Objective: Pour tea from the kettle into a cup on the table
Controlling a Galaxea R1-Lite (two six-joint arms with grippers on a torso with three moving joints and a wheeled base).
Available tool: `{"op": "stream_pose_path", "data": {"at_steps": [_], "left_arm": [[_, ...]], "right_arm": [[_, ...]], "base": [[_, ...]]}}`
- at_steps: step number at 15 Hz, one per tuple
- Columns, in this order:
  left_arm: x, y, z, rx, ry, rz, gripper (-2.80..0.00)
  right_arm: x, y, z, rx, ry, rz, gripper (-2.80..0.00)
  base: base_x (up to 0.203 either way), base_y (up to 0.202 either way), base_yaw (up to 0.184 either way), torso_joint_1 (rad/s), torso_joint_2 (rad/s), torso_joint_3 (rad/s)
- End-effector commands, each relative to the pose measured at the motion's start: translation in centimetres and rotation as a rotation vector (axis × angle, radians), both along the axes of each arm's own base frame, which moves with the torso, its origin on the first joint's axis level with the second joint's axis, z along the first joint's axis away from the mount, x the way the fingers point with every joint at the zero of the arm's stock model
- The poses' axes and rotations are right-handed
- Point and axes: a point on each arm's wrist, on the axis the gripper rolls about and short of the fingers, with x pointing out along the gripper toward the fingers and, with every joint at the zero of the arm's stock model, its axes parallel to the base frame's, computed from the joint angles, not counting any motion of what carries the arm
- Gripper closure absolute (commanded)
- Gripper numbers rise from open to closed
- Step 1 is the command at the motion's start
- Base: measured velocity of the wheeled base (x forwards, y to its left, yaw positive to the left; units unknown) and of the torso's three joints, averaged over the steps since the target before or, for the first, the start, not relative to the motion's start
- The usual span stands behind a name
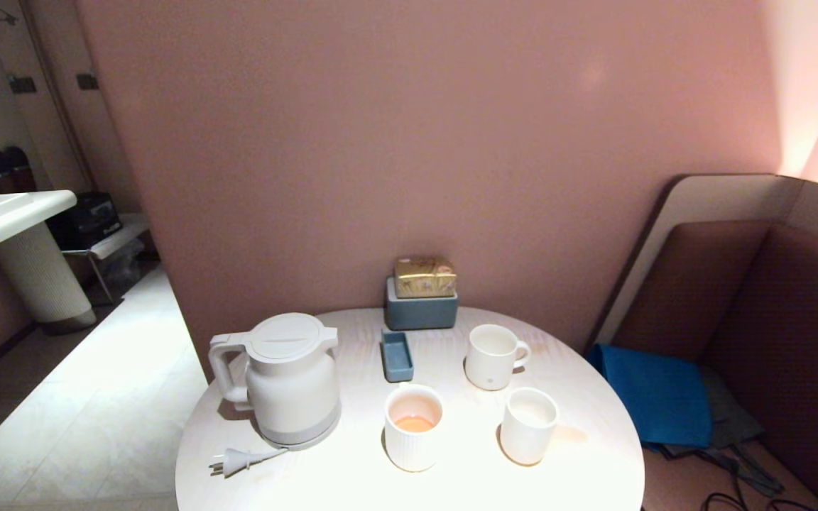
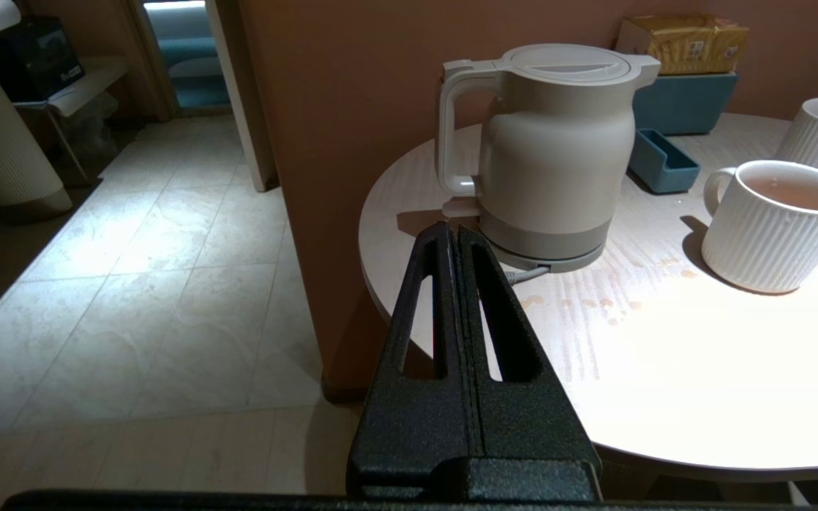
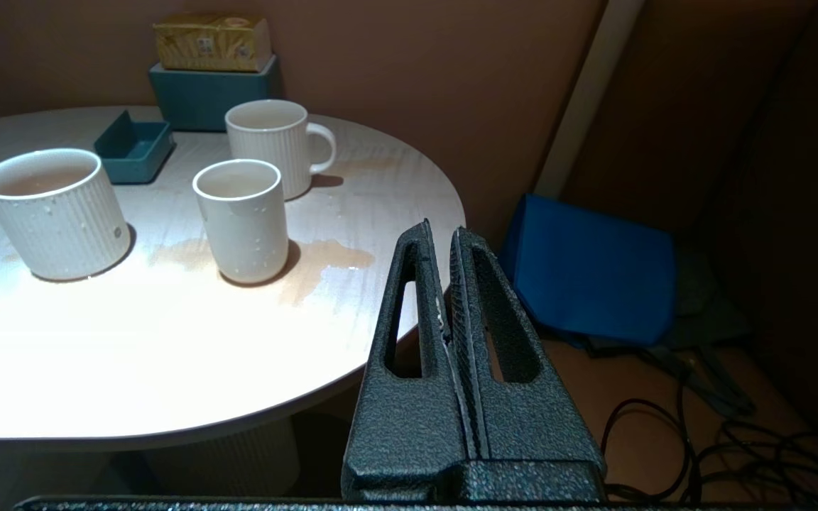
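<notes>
Nothing was in either claw. Your left gripper (image 2: 457, 238) sat off the table's (image 1: 352, 490) left edge, fingers pressed together, just short of the kettle (image 1: 288, 380), which stood upright, lid on. The ribbed cup (image 1: 413, 427) held shallow tea (image 1: 414, 424); the cup (image 1: 528, 426) looked unfilled. Your right gripper (image 3: 441, 238), likewise closed and empty, waited off the right edge. Judgement: grasp and pour remained.

The left gripper (image 2: 457, 238) is black with a rough, grainy finish. Its fingers (image 2: 427, 298) are long tapered wedges with slotted cut-outs. The right gripper (image 3: 441, 238) looks the same.
</notes>
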Motion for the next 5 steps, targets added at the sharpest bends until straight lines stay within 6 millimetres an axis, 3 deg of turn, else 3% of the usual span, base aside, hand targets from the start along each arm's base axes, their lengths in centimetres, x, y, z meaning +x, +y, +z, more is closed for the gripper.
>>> {"op": "stream_pose_path", "data": {"at_steps": [1, 5], "left_arm": [[0.0, 0.0, 0.0, -0.001, 0.0, 0.0, 0.0], [0.0, 0.0, 0.0, -0.001, 0.0, 0.0, 0.0]], "right_arm": [[0.01, 0.0, 0.0, 0.0, 0.001, 0.0, 0.0], [0.01, 0.0, 0.0, 0.0, 0.001, 0.0, 0.0]], "base": [[0.0, 0.0, 0.0, 0.0, 0.0, 0.0], [0.0, 0.0, 0.0, 0.0, 0.0, 0.0]]}}
